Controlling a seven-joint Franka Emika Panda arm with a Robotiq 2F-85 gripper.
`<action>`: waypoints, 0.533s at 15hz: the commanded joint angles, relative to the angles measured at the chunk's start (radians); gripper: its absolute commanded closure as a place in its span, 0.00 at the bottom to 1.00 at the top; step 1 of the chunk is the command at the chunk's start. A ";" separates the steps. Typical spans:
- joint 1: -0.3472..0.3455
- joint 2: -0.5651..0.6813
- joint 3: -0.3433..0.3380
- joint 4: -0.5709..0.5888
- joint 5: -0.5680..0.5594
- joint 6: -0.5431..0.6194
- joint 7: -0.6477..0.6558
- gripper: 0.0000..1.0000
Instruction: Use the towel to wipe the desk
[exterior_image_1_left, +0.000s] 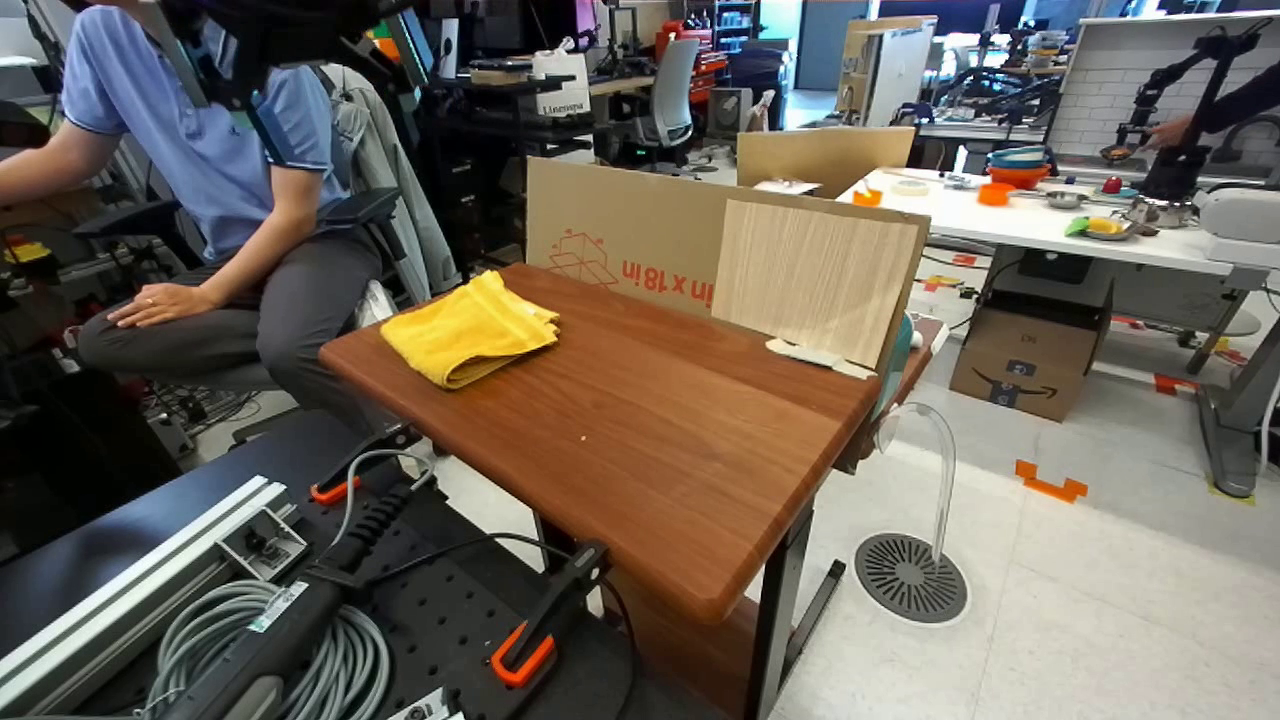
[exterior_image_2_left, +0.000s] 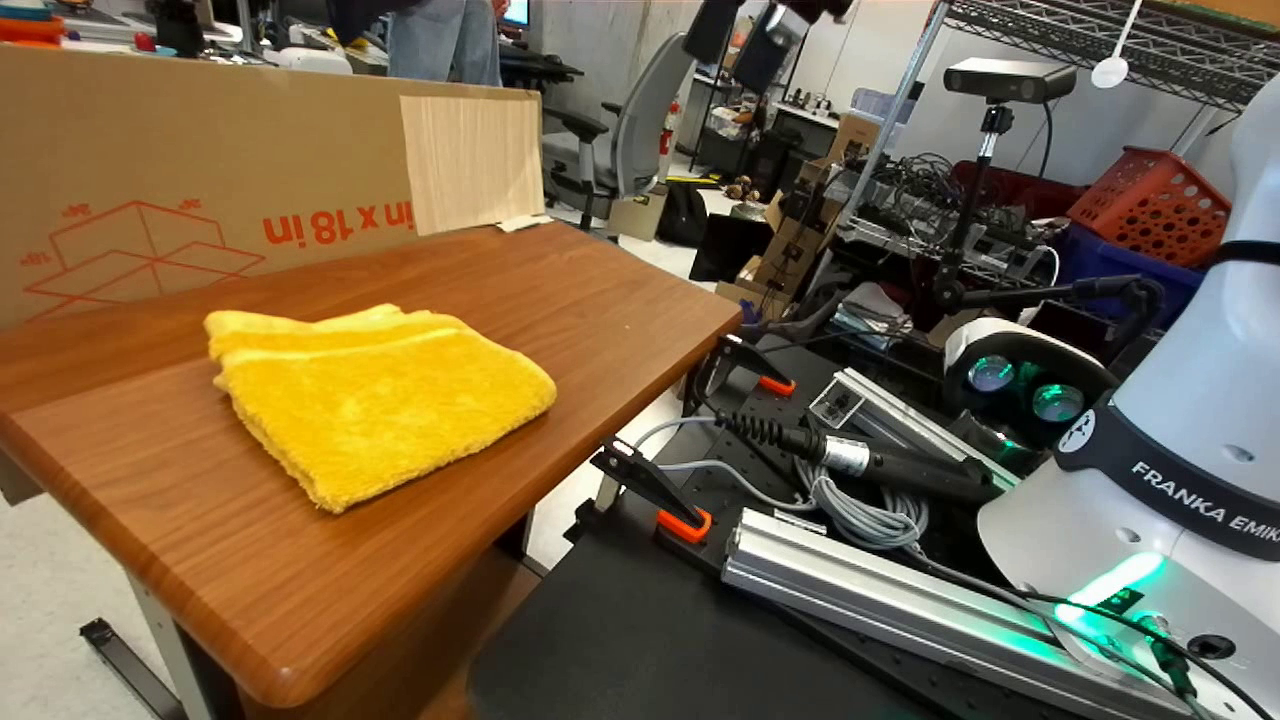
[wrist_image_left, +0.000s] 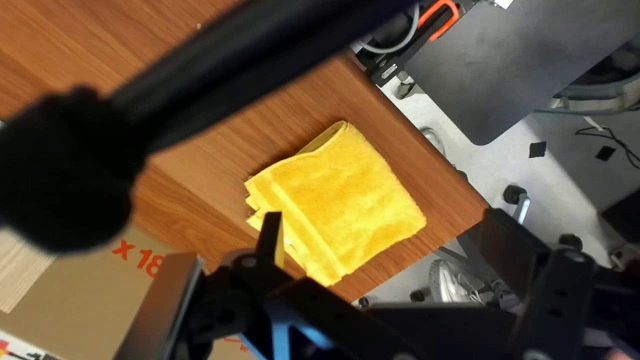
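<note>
While a folded yellow towel (exterior_image_1_left: 470, 330) lies near one end of the brown desk (exterior_image_1_left: 640, 420), the gripper (wrist_image_left: 384, 225) hangs above, well apart from it, its jaws spread wide and holding nothing. Along one desk edge stands a cardboard panel (exterior_image_1_left: 640, 225) with red print, a pale wood-grain sheet (exterior_image_1_left: 815, 280) against it. Beside the opposite edge, coiled grey cable (exterior_image_2_left: 870, 520) lies on a perforated black board (exterior_image_1_left: 440, 590). A person (exterior_image_1_left: 215, 190) in blue sits near the towel.
</note>
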 joint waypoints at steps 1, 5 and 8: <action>-0.017 0.031 0.028 0.003 0.022 -0.001 -0.023 0.00; -0.020 0.099 0.031 0.011 0.032 0.037 -0.050 0.00; 0.015 0.157 0.035 0.010 0.082 0.126 -0.042 0.00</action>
